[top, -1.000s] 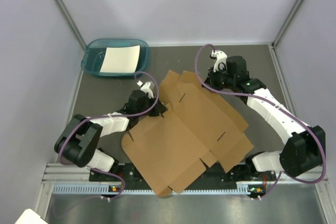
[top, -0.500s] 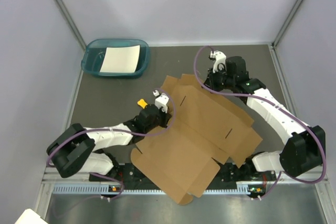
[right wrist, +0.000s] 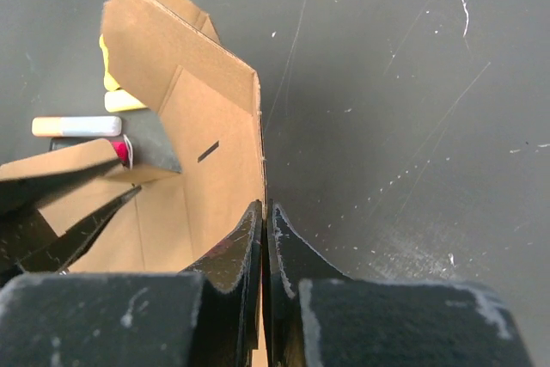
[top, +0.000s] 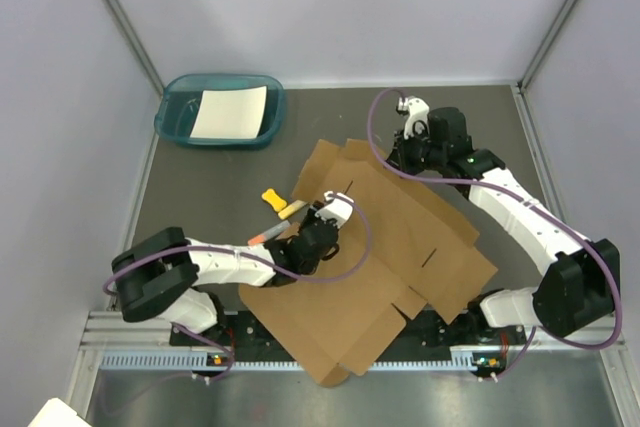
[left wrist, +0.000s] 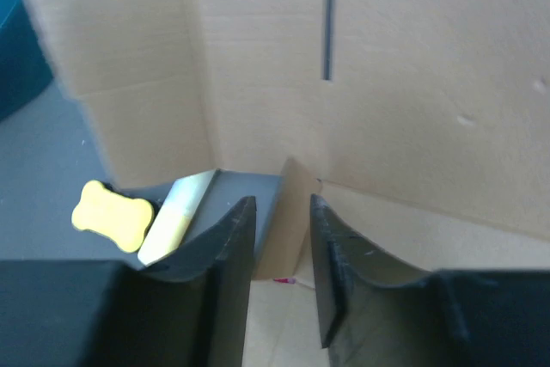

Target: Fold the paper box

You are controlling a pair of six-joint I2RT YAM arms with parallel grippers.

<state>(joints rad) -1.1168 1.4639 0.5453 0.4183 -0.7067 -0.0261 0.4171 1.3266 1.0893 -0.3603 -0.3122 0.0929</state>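
- Holding the paper box (top: pixel 400 237) by its far edge with the right gripper (right wrist: pixel 265 208), jaws pressed together on the thin cardboard
- Reaching in from the near left with the left gripper (left wrist: pixel 282 204), jaws slightly spread, a thin flap edge standing in the gap, no clear pinch on it
- Lying across the middle of the table (top: pixel 200 187) from the right gripper down to the near edge, brown sheet with its far half held up off the table, far left panels tilted up around the left fingers
- Overhanging the near rail (top: pixel 150 359) with the sheet's nearest corner, right corner close to the right arm's base
- Just left of the raised panels: a yellow bone-shaped piece (top: pixel 270 197), a pale stick (top: pixel 292 210) touching it, an orange pen-like item (top: pixel 265 237) nearer, partly under the left arm
- Well apart at the far left: a teal tray (top: pixel 172 119) with a white sheet (top: pixel 228 112) inside
- Bare grey table showing between tray and box, along the far wall, and to the right of the right gripper's pinched edge
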